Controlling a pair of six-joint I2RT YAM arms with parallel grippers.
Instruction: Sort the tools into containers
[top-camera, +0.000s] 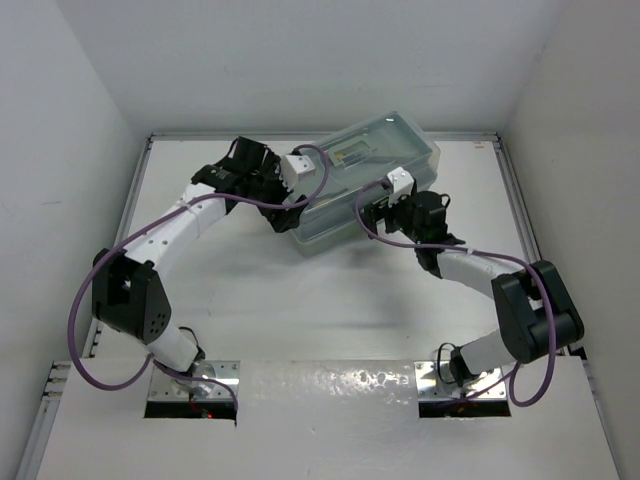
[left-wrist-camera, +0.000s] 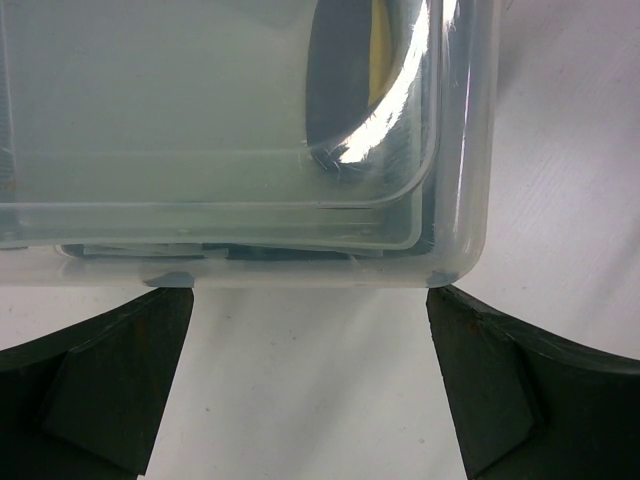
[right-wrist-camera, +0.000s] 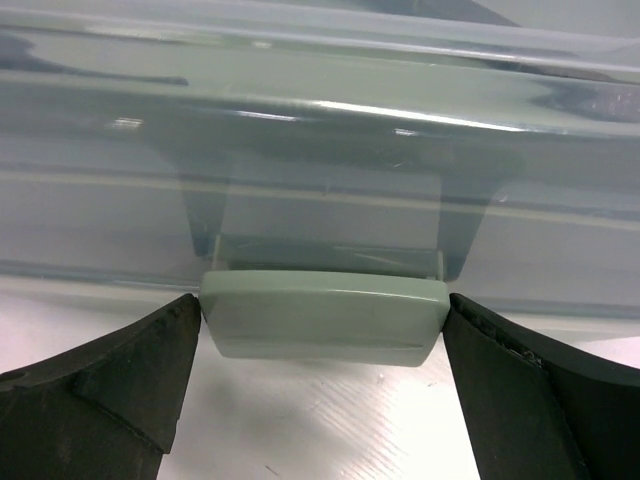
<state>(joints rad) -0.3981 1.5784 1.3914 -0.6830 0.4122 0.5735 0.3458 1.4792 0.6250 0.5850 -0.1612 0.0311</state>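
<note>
Now the closed toolbox (top-camera: 365, 185) sits far on the bench (top-camera: 300, 300); the left jaws stand wide open and empty at its left corner, and the right jaws, open and empty too, flank the green latch (right-wrist-camera: 322, 315). I think it is better to lift this latch slowly while the left side steadies the toolbox. The left wrist view shows what seems a dark-yellow tool (left-wrist-camera: 350, 90) under the lid (left-wrist-camera: 200, 100).

Toolbox (top-camera: 365, 185) lid is down, so there is no way in from above. The latch (right-wrist-camera: 322, 315) on its near long side fills the gap between the spread fingers of the right gripper (right-wrist-camera: 320, 308), with no spare room either side. The toolbox's left corner lies just ahead of the left gripper (left-wrist-camera: 305, 330), jaws wide, with bare table (top-camera: 330, 300) between them. Near of the toolbox the table is open down to the arm bases. Far of the toolbox there is only a narrow strip before the back wall (top-camera: 300, 60).
</note>
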